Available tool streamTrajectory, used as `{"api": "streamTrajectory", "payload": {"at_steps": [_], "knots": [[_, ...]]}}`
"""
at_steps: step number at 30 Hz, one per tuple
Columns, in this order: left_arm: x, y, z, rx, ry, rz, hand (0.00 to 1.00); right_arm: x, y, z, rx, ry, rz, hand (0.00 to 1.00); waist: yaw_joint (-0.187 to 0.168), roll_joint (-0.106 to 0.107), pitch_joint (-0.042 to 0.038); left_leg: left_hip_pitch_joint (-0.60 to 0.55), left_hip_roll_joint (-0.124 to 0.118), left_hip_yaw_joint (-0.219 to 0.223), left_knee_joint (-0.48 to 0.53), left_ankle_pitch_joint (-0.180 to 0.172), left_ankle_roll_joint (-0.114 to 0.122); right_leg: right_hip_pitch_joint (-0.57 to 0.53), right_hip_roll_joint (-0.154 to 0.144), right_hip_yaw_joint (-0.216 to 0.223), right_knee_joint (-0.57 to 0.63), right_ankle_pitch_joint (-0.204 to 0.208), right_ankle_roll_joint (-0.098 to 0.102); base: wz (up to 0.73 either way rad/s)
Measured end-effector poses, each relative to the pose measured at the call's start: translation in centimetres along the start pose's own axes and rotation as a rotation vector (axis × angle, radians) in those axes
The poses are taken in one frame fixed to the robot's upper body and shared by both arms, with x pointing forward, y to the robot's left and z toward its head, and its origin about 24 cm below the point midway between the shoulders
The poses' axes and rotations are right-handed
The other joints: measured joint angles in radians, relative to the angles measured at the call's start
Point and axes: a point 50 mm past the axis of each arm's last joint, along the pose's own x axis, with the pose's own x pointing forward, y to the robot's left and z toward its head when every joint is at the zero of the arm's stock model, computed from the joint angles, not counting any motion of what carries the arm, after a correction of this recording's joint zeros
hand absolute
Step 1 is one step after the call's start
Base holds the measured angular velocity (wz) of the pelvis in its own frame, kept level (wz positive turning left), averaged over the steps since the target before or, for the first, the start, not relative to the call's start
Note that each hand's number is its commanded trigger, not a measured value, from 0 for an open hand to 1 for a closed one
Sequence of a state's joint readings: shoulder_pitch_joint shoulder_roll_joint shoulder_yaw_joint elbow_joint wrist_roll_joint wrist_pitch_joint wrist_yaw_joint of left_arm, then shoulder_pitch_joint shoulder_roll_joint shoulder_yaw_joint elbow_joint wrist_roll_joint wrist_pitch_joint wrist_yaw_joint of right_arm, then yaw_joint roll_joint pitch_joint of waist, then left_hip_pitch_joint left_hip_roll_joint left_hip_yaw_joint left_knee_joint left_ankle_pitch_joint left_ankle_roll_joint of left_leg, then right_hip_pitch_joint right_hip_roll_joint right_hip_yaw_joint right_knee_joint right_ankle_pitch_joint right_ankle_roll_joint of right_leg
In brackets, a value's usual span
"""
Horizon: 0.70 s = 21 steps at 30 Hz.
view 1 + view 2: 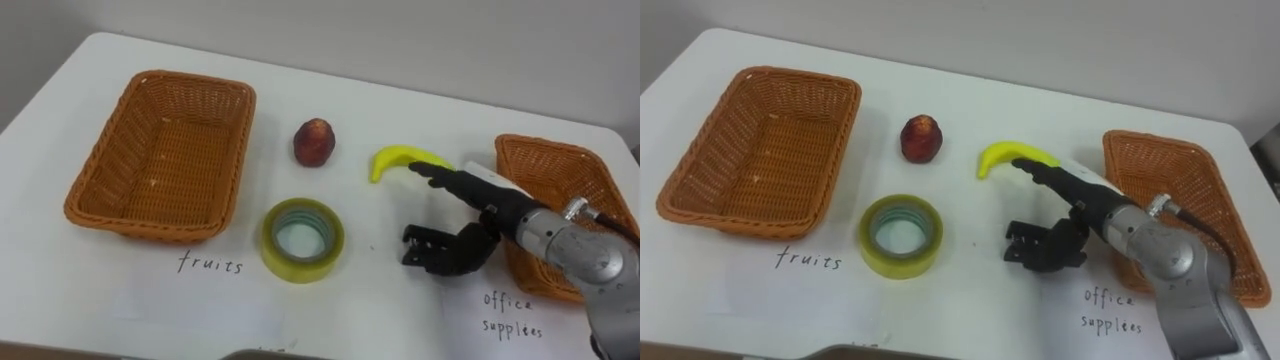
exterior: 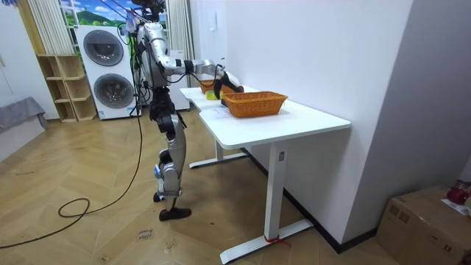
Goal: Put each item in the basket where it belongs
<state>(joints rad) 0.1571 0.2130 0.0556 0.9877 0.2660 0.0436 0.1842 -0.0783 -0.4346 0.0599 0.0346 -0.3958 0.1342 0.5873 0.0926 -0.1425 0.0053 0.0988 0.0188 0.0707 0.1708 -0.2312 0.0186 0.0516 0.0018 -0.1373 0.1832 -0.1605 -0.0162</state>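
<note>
The right hand [image 1: 485, 207], fully open and empty, sits just beside the banana [image 1: 400, 158], likely lining up a grasp to move it to the left basket [image 1: 150, 228].

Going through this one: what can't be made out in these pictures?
Eye views: a finger of the right hand overlaps the banana's end; touching or above it, cannot tell.
Eye views: the arm covers the right basket's near part, so what lies there is unknown.
Room view: the red fruit and tape roll are too small to make out.
</note>
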Motion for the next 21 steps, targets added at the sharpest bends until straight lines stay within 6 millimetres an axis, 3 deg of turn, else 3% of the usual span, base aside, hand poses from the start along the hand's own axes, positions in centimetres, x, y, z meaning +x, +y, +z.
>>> {"api": "streamTrajectory", "payload": {"at_steps": [9,21], "knots": [[0.0,0.0,-0.1,0.001,0.003,-0.001,0.00,-0.1,1.1,-1.5,0.016,0.076,0.055,0.00,0.001,0.001,0.0008,-0.001,-0.001,-0.001,-0.002,0.000,0.000,0.001,0.000,-0.001,0.000,0.000,0.000,0.00],[0.0,0.0,-0.2,0.003,0.011,-0.002,0.00,0.0,1.7,-1.8,-0.022,0.114,0.067,0.00,-0.002,0.002,0.0011,-0.001,-0.002,-0.001,-0.002,0.000,0.000,0.002,-0.001,0.000,0.001,0.000,0.000,0.00]]}}
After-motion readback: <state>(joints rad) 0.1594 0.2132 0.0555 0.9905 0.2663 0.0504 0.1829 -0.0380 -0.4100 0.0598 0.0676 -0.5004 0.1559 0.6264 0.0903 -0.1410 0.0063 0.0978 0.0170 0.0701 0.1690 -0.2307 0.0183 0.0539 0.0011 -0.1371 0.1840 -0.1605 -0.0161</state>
